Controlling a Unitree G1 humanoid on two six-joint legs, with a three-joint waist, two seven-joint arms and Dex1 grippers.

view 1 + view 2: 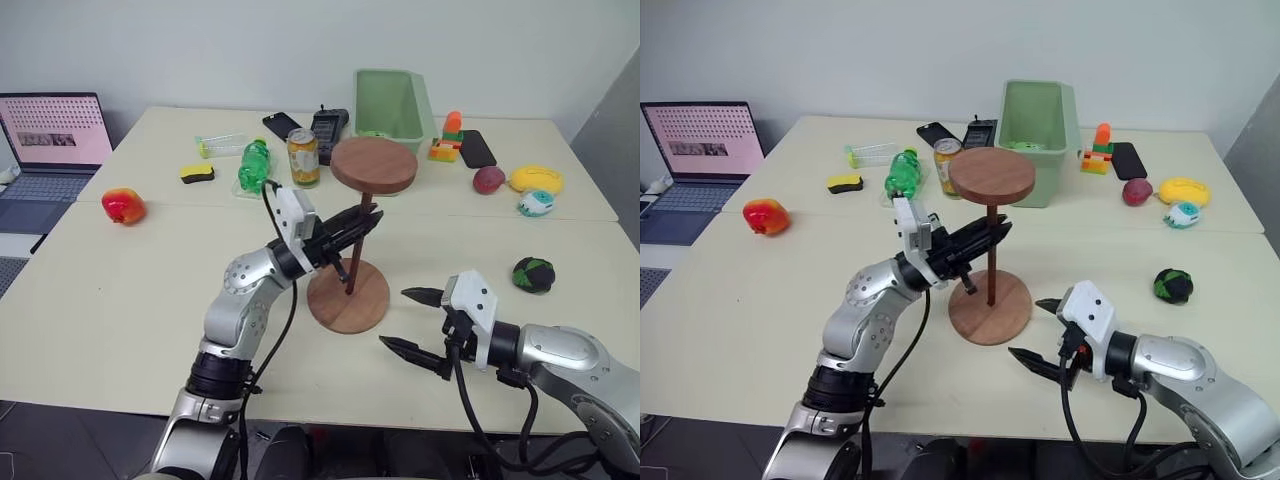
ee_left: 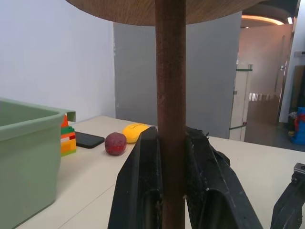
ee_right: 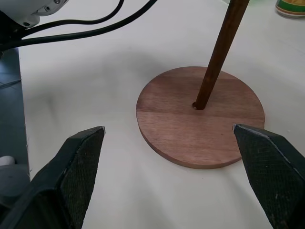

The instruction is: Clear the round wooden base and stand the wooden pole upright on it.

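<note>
The round wooden base (image 1: 330, 305) lies flat on the table in front of me, with nothing else resting on it. The wooden pole (image 1: 356, 240) stands nearly upright on it, its lower tip at the centre hole (image 3: 197, 105) and its fixed disc (image 1: 374, 165) on top. My left gripper (image 1: 365, 221) is shut on the pole's middle, with a black finger (image 2: 141, 186) pressed against each side of the rod. My right gripper (image 1: 394, 317) hovers open just right of the base, near the table's front edge, holding nothing.
Behind the base stand a drink can (image 1: 303, 157), a green bottle (image 1: 253, 165) and a green bin (image 1: 392, 100). A red fruit (image 1: 123, 206) and a laptop (image 1: 50, 140) are to the left. A green-black ball (image 1: 533, 274) lies to the right, with small toys and phones further back.
</note>
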